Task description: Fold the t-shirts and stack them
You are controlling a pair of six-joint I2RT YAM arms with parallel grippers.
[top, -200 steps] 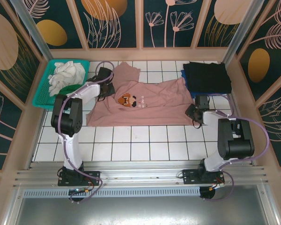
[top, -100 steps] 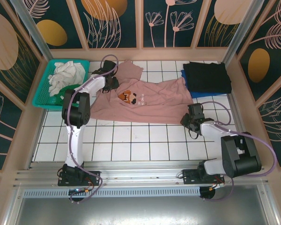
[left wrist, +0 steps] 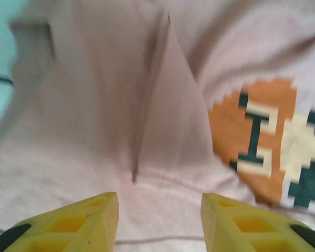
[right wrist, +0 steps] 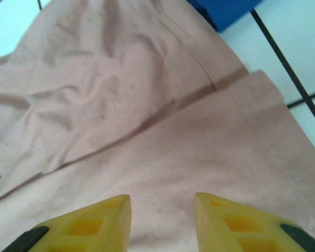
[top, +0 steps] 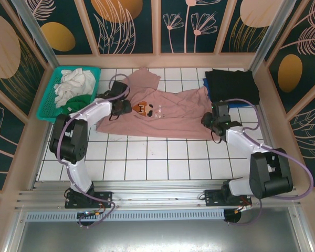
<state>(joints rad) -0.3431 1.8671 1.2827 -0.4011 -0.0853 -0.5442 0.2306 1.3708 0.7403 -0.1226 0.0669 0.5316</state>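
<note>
Sprawling across the tiled desk point(top: 147, 155), the dusty-pink t-shirt point(top: 173, 118) lies unfolded, print up. The left gripper point(top: 124, 106) hovers over its left side beside the print, jaws apart and empty. The right gripper point(top: 210, 119) hovers at its right edge, jaws likewise apart. A folded black t-shirt point(top: 232, 86) lies just right of it.

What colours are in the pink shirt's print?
Its print is orange, cream and dark green; clearest in left wrist view.
</note>
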